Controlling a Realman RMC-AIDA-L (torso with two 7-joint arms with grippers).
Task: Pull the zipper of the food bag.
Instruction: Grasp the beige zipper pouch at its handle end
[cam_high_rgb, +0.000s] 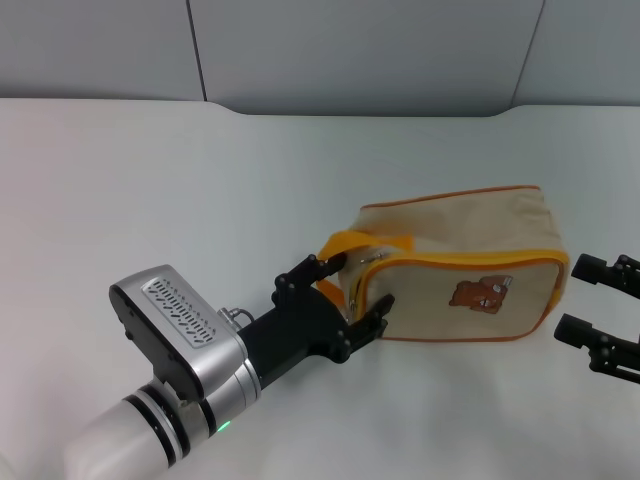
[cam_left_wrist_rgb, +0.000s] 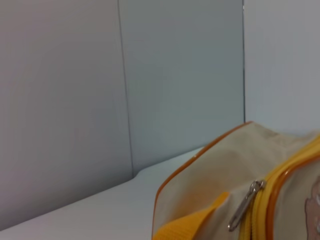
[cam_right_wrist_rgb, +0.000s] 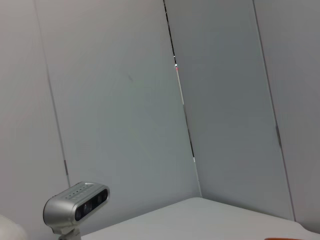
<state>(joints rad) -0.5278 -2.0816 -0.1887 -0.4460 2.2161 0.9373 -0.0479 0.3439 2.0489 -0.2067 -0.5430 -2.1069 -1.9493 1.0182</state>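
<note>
Pale grey wall panels rise behind a plain white counter that carries one thing only: the food bag. One bag, one zipper, two grippers make up the count.

Seen from the head camera, the food bag lies right of centre, toward three o'clock, a boxy beige canvas case edged in orange piping with a single small brown bear picture on its front face. Its one orange strap loops off the end that points to nine o'clock.

At that same end is the zipper, a small silver pull tab hanging on the track beside the piping; the left wrist camera shows the tab close up, dangling just beside the orange edging and the strap.

The left gripper reaches in from seven o'clock, its black fingers spread wide, one finger up by the strap and the other low against the bag's end, the zipper pull between them and not clamped.

The right gripper sits at four o'clock, just beside the bag's far end without touching it, fingers spread wide and empty.
</note>
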